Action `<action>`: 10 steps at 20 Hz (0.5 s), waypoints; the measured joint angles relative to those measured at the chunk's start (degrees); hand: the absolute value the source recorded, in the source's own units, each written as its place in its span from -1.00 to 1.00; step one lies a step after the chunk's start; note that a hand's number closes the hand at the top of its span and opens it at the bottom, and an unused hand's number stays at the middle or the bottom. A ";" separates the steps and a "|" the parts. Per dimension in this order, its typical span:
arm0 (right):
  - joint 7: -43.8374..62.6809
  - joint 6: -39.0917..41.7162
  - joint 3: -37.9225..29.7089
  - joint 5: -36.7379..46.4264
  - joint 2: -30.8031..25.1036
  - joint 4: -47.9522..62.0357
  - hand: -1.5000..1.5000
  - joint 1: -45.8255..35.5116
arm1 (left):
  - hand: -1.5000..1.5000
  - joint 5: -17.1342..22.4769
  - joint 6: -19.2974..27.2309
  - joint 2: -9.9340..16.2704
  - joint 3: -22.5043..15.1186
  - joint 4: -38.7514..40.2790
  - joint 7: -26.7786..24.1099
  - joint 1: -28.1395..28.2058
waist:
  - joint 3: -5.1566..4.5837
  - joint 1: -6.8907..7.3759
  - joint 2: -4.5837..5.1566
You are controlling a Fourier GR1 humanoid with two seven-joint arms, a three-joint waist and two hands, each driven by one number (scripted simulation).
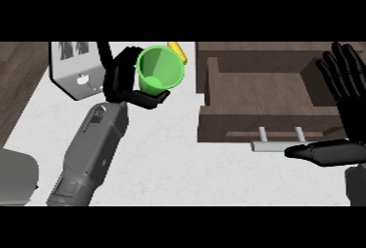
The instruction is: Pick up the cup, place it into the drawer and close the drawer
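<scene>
White speckled counter [178, 164] fills most of the head view, with dark wood planking at the far left and a brown wooden drawer [261, 92] pulled open at the upper right, its metal handle [279, 144] sticking out over the counter from the front panel. From the lower edge the grey left forearm [89, 155] rises toward the back of the counter, and the left hand [125, 80] at its end is curled round the green cup [160, 72]. Black fingers wrap the cup's left side and the thumb hooks under its base, so the cup sits in the hand's grasp, tipped so its open mouth faces the camera (the inside shows as a paler green oval). Cup and hand are to the left of the drawer, apart from its left wall, not over the opening. A small yellow object [178, 51] peeks out just behind the cup's rim; what it is cannot be told. Left of the hand lies a white and grey appliance [77, 68] with a dark patterned panel. A grey object [16, 177] shows at the lower left edge. The right hand [343, 111] stands at the right edge beside the drawer, fingers straight and spread upward, thumb pointing left near the handle.
</scene>
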 measured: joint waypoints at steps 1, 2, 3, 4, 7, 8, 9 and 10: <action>-0.29 -0.04 0.49 0.39 0.33 -0.11 -1.00 0.27 | 1.00 0.02 0.91 -0.29 -0.34 -1.40 2.30 -1.39 | 0.01 -0.02 0.02; -0.17 -0.05 0.54 0.30 0.38 -0.38 -1.00 0.18 | 1.00 0.54 2.77 -0.58 -1.36 -1.55 3.92 -3.33 | 0.01 -0.35 0.07; -1.09 -0.38 0.58 0.97 0.55 1.33 -1.00 -0.89 | 1.00 0.75 3.78 -0.83 -2.12 -1.85 5.07 -4.54 | 0.00 -0.37 0.15; -1.25 -0.09 0.18 0.68 0.26 1.49 -1.00 -0.76 | 1.00 0.94 4.84 -1.02 -2.98 -3.20 7.38 -5.61 | -0.01 -0.34 0.14; -0.68 -0.23 0.06 0.42 0.25 0.64 -1.00 -0.90 | 1.00 2.27 8.93 -1.37 -6.15 -4.83 12.94 -9.60 | -0.01 -0.69 0.18; -0.18 0.09 -0.63 -0.23 -0.36 0.56 -1.00 -1.18 | 1.00 2.82 10.41 -1.44 -7.36 -4.79 14.20 -10.86 | -0.02 -0.87 0.20; 0.01 0.25 -0.61 -0.38 -0.42 -0.06 -1.00 -0.78 | 1.00 2.98 11.95 -1.50 -7.93 -4.46 15.95 -12.83 | -0.02 -1.07 0.24; -0.34 0.15 -0.54 -0.18 -0.31 0.19 -1.00 -1.05 | 1.00 3.31 13.56 -1.55 -8.44 -3.91 17.61 -14.91 | -0.02 -1.19 0.30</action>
